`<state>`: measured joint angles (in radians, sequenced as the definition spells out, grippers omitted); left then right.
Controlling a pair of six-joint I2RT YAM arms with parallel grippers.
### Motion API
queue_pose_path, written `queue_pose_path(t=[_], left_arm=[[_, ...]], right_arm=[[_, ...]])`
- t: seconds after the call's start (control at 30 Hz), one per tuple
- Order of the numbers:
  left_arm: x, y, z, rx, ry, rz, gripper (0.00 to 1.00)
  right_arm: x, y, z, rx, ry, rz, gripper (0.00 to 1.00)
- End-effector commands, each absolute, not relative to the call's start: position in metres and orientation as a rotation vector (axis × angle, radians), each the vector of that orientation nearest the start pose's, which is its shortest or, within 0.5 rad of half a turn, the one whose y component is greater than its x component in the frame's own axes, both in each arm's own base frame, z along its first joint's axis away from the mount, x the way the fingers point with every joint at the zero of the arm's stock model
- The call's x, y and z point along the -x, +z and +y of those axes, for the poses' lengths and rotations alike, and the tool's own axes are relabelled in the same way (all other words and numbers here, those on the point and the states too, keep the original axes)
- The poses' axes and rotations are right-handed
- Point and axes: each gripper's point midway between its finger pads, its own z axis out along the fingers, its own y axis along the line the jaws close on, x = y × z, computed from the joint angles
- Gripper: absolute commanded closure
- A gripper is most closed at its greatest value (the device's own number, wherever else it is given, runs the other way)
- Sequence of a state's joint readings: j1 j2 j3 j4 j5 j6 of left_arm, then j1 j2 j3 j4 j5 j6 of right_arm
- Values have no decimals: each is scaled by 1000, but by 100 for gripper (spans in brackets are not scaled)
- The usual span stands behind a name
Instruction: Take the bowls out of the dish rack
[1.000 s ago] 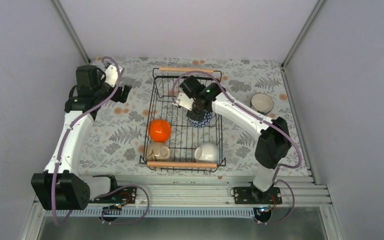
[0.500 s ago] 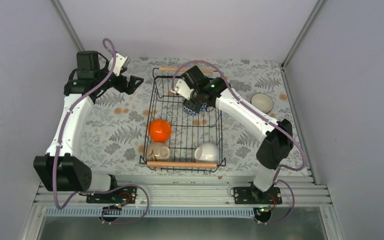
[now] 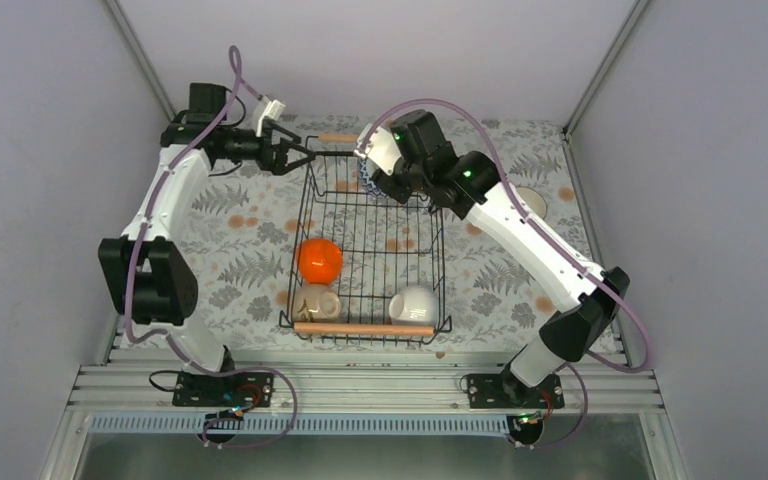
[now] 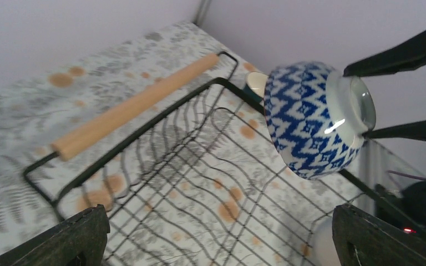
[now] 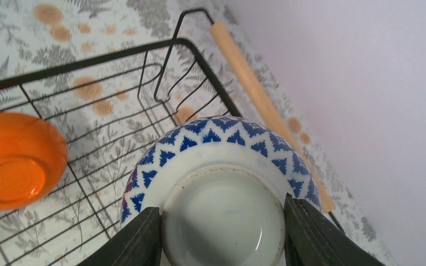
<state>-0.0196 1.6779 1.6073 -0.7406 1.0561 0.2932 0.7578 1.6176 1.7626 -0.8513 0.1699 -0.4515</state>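
Blue-and-white bowl (image 5: 222, 133) hangs over the dish rack (image 5: 249, 78) — our right gripper (image 5: 224, 233) clamps its foot (we cannot see its inside); our left gripper (image 4: 222, 244) stands wide, empty.

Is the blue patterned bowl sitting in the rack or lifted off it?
Lifted off. The right gripper clamps the blue-and-white bowl by its foot; it hangs tipped sideways, clear above the dish rack.

This is a lab test booth. Plain grey panels (image 3: 40, 150) enclose a fern-print tablecloth (image 3: 230, 265), with aluminium rails (image 3: 360, 385) in front.
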Motion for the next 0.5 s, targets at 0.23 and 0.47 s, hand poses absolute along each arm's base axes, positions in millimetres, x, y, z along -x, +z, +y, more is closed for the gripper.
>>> queue_pose_path(t=[0.23, 0.47], left_arm=[[-381, 296, -229, -995, -1453, 1878, 0], [-384, 301, -239, -1021, -1595, 1812, 0]], right_arm=[[-359, 377, 302, 1045, 62, 1744, 96], [-367, 380, 309, 1025, 72, 1732, 96]])
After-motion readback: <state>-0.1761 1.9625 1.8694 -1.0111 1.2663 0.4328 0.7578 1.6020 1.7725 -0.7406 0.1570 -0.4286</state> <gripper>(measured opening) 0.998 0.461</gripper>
